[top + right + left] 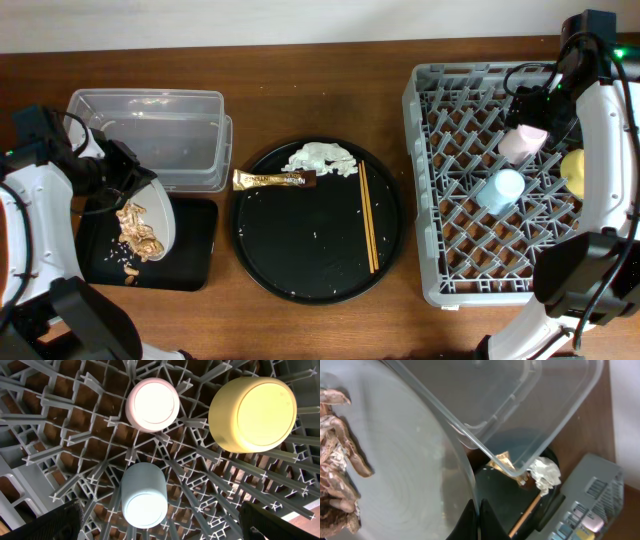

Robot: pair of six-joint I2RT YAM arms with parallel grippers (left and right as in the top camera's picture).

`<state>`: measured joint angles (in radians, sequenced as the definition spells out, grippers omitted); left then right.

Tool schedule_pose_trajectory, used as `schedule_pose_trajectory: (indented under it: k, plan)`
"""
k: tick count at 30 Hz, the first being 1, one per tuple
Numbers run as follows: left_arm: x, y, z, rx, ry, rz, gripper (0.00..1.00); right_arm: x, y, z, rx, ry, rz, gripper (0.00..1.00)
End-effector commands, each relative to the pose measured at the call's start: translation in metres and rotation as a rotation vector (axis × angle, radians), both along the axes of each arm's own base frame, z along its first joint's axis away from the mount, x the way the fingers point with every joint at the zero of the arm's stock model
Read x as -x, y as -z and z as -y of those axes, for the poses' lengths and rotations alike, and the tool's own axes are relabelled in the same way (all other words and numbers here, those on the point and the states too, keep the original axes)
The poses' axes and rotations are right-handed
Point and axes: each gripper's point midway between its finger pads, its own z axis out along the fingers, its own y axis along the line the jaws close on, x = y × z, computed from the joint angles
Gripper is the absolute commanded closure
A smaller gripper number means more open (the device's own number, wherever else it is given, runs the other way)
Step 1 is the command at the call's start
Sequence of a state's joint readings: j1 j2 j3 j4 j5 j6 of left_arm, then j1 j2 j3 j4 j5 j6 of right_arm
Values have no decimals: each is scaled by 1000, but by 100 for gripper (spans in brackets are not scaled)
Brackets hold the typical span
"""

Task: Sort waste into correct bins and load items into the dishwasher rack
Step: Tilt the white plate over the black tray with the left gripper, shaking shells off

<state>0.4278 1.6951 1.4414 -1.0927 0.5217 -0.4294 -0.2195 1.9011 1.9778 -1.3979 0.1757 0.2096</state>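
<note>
My left gripper [125, 172] is shut on the rim of the pale grey plate [157, 218] and holds it tilted over the shallow black tray [195, 250]. Beige food scraps [138, 235] cling to the plate and some lie in the tray. In the left wrist view the jaws [480, 519] pinch the plate [410, 475], with scraps [335, 460] at the left. The clear tub [150, 135] stands behind. The tissue [320, 158], wrapper [272, 180] and chopsticks [368, 215] lie on the round black tray [300, 250]. My right gripper [545, 105] is open above the rack [450, 200], which holds the pink cup [152, 404], blue cup [144, 494] and yellow bowl [252, 412].
The rack fills the right side of the wooden table, the cups and bowl upside down among its pegs. The clear tub [520, 400] sits close above the plate's edge in the left wrist view. The tissue [545, 474] and a chopstick [525, 515] show beyond it.
</note>
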Motion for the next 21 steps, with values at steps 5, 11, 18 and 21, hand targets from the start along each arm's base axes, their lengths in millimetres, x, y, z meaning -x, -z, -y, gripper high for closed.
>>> schedule_pose_trajectory:
  k: [5,11,18,21]
  plan:
    - [7,-19,-8,109,26,102,99,0,1,3,10,14,-3,2]
    - [20,-32,-22,214,-8,159,98,0,1,3,10,14,-3,2]
    - [21,-49,-28,284,11,271,99,0,1,3,10,14,-3,2]
    - [22,-57,-19,335,35,305,98,0,1,3,10,14,-3,2]
